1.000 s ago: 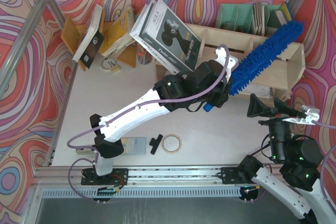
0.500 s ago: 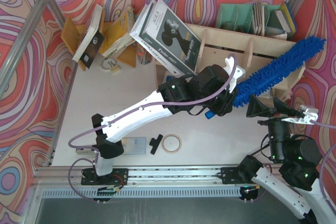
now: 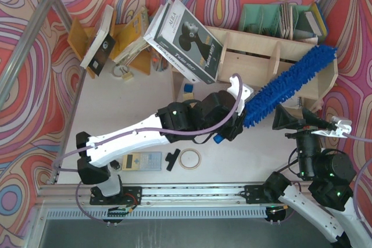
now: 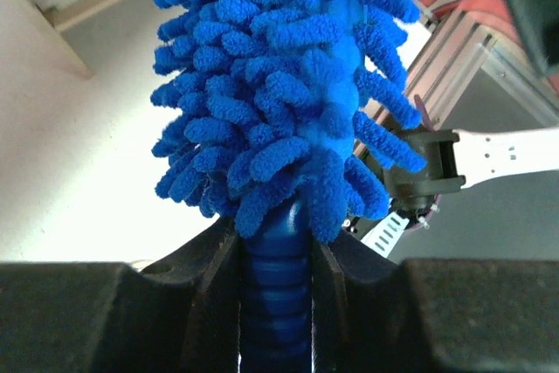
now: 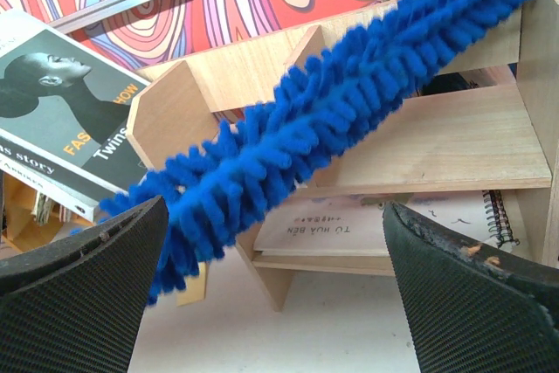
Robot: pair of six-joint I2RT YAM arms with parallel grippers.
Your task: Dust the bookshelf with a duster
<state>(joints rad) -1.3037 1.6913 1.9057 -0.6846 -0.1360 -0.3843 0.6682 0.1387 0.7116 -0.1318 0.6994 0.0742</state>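
Observation:
The pale plywood bookshelf (image 3: 256, 62) stands at the back right. It also shows in the right wrist view (image 5: 454, 141). My left gripper (image 3: 235, 123) is shut on the dark blue handle (image 4: 275, 294) of the blue fluffy duster (image 3: 288, 84). The duster slants up to the right across the shelf's right compartments, its tip near the right end. It fills the left wrist view (image 4: 279, 85) and crosses the right wrist view (image 5: 332, 102). My right gripper (image 3: 296, 120) is open and empty, just in front of the shelf's right end, below the duster.
A large grey book (image 3: 186, 42) leans on the shelf's left end. An orange-yellow book rack (image 3: 125, 42) with books stands at back left; a green organizer (image 3: 273, 20) is behind the shelf. A tape ring (image 3: 190, 158), a black clip (image 3: 172, 159) and a calculator (image 3: 142, 160) lie near the front.
My left arm has pulled back toward the left and front, drawing the duster down along the shelf. Its tip has come off the far right end. The right arm has not moved.

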